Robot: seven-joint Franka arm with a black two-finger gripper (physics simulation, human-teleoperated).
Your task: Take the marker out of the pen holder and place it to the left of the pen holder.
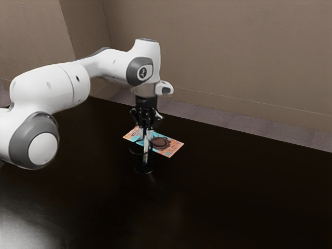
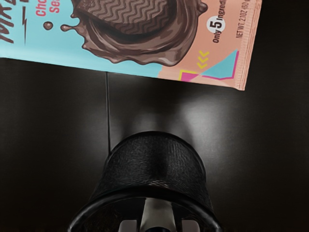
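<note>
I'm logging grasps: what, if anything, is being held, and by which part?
The gripper holds nothing yet; its open fingers are around the marker's upper end.

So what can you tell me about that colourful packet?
The packet lies flat on the dark table, near the pen holder but with a gap between them. It is light blue and peach, printed with a ridged brown round in a splash of chocolate, plus lettering that includes "Only 5". It looks like thin wrapper film, crimped along one end. Of all these things, only the table touches it.
</note>
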